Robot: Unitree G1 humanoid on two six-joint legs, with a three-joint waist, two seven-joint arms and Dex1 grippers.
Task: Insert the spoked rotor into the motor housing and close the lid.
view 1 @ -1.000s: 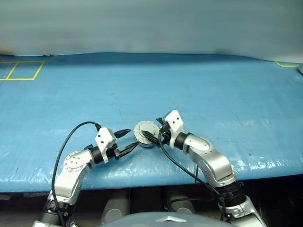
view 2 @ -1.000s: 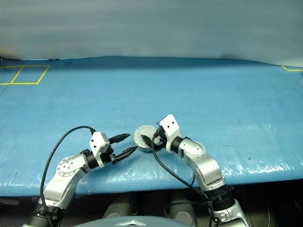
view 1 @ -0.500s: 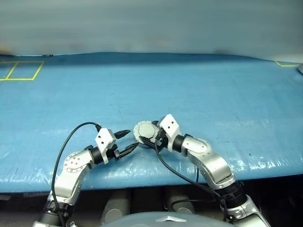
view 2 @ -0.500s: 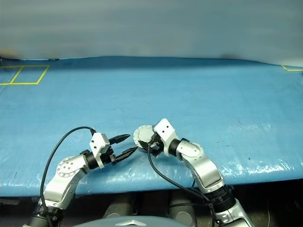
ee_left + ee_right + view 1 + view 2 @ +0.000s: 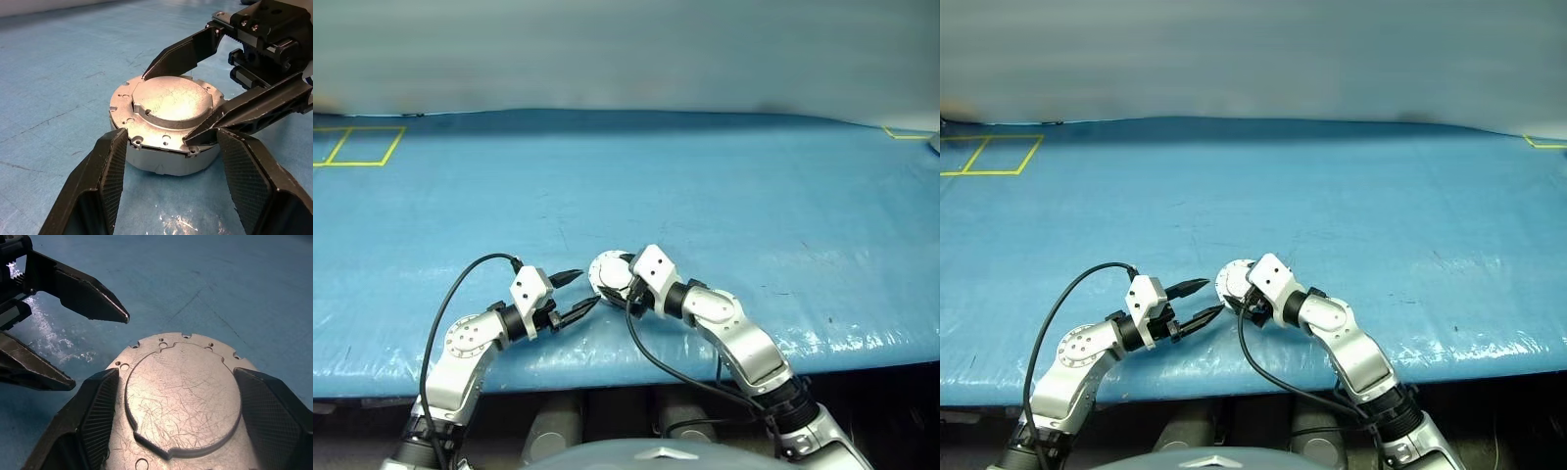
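Observation:
The motor housing [image 5: 608, 275] stands on the blue table near its front edge. Its lid [image 5: 166, 105] lies flat and closed on top, plain silver and scratched. The spoked rotor is hidden. My right gripper [image 5: 177, 374] reaches over the housing from the right. Its jaws are open and straddle the raised lid [image 5: 182, 396], standing close to both of its sides. My left gripper [image 5: 586, 289] is open just to the left of the housing. Its fingertips [image 5: 117, 147] stand a little short of the housing wall [image 5: 166, 165].
The blue sheet covering the table [image 5: 724, 196] ends at a front edge just below the grippers. Yellow tape squares [image 5: 362, 145] mark the far left corner, and a yellow tape corner [image 5: 906, 132] marks the far right. A black cable [image 5: 460, 284] loops from my left wrist.
My right gripper has slid left over the housing and rolled, and its jaws have stayed about as wide open around the lid. The left gripper and the housing have stayed still.

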